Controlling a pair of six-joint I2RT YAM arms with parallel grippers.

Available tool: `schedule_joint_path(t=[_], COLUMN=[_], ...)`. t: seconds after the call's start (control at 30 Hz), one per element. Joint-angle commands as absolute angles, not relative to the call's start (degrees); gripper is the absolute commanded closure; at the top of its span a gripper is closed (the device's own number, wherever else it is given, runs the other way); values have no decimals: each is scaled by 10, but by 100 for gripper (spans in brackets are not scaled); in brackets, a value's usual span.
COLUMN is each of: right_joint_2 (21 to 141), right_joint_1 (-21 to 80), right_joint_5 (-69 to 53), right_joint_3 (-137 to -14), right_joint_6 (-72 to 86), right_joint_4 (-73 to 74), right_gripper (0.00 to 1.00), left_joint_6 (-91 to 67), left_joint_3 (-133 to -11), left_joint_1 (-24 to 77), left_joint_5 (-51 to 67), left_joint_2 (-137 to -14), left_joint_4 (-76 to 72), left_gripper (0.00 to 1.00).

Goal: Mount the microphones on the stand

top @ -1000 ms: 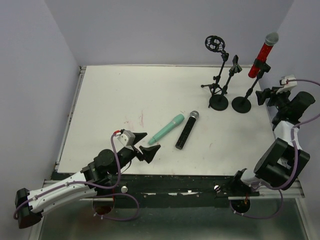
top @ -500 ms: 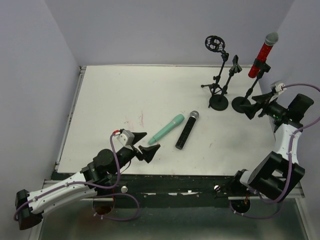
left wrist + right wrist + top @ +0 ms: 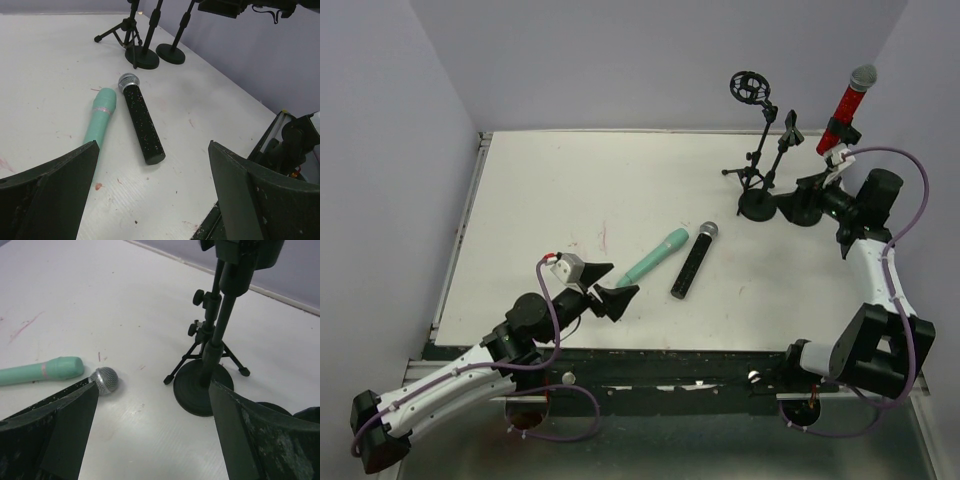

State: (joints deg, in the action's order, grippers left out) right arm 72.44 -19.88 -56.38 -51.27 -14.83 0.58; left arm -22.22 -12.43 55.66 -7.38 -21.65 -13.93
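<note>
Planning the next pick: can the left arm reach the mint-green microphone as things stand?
Probably yes. Its open fingers point at the mint-green microphone lying flat close ahead; nothing stands between, and the black microphone lies aside.

Top camera high, looking down on the whole table, left wrist camera low, facing green microphone and black microphone, right wrist camera close to the round stand base, probably facing left, both wrist views share these.
</note>
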Motion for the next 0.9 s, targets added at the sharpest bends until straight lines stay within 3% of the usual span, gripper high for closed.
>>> schedule_joint_path(t=[0.0,0.4,0.7,0.87], right_joint_2=[742,844,925,948], right_joint_1=[-181,-123,-99,-99], right_joint_5=[-490,-385,-318,-321], right_joint_3=[-475,-458,-473,-468], right_joint_6=[-65,-43,-29,-24], right_joint_4=[-180,-416,-503,-540], right_gripper=[2,7,31,53], left_joint_6=[-243,-248,-248,-246], left_joint_3=[-140,-151,-159,-163], left_joint_1=[547,543,542,541], left_joint_5=[-38,-40,-46,-47], left_joint_2=[-222,-238,-242,-249], left_joint_4=[-137,-127,-113,-110], left_gripper=[2,2,2,2])
